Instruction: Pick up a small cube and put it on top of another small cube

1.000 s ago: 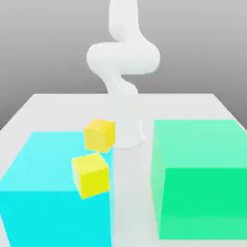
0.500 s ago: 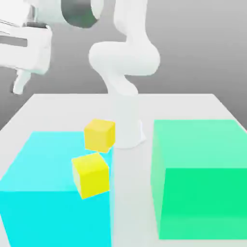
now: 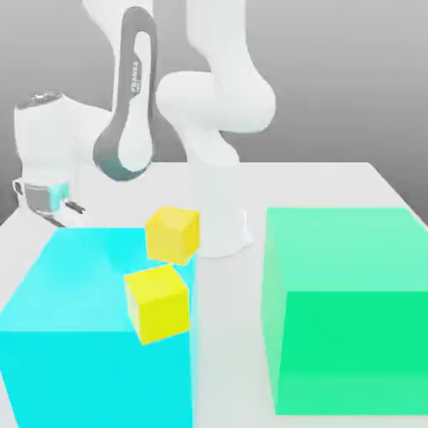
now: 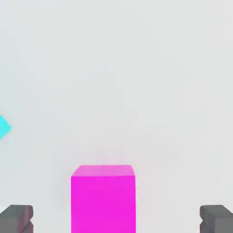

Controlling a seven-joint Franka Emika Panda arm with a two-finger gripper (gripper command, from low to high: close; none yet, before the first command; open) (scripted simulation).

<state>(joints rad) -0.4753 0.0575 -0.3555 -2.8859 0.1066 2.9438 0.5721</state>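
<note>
The claw (image 4: 116, 220) is standing wide open and holding nothing, with a pink cube (image 4: 103, 198) sitting on the white table (image 4: 136, 82) between its two dark fingers (image 4: 16, 219). In the exterior view, the white arm (image 3: 125, 109) is bending low over the table's far corner at the exterior view's left, just behind a big blue block (image 3: 84, 334). Two small yellow cubes (image 3: 156, 303) are sitting on that blue block, close together, and a big green block (image 3: 351, 309) is sitting well apart at the exterior view's right.

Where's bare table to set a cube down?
Free: the white table strip between the large cyan block and large green block. Crowded: the cyan block's right side in the exterior view, where two small yellow cubes sit.
</note>
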